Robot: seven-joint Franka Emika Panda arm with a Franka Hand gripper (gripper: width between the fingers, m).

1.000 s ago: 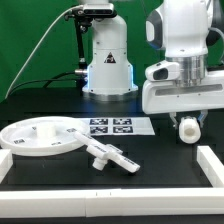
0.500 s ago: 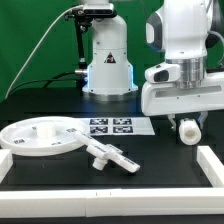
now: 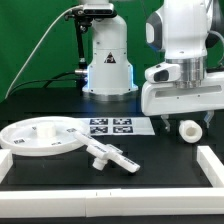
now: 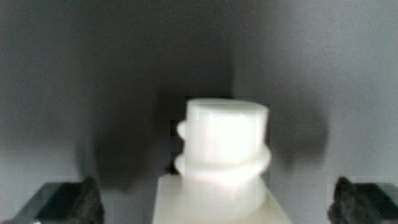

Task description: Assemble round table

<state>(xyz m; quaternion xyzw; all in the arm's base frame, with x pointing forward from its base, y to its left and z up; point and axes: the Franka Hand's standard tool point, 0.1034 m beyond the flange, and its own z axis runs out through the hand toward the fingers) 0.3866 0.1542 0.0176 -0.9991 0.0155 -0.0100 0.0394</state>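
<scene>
The white round disc [image 3: 40, 137] lies flat at the exterior view's left. The flat elongated base piece [image 3: 110, 155] lies just in front of it, near the middle. The short thick cylinder leg [image 3: 188, 130] rests on the table at the exterior view's right, directly under my gripper [image 3: 184, 121]. In the wrist view the leg [image 4: 222, 145] sits between the two dark fingertips [image 4: 64, 200], which stand wide apart at the frame's edges and do not touch it. My gripper [image 4: 214, 205] is open and holds nothing.
The marker board [image 3: 112, 126] lies at the middle back of the black table, in front of the robot base [image 3: 108, 65]. White border rails run along the front left [image 3: 20, 172] and the right [image 3: 211, 165].
The jaws have spread apart round the leg. The leg now shows free below the gripper. The disc and base piece have not moved.
</scene>
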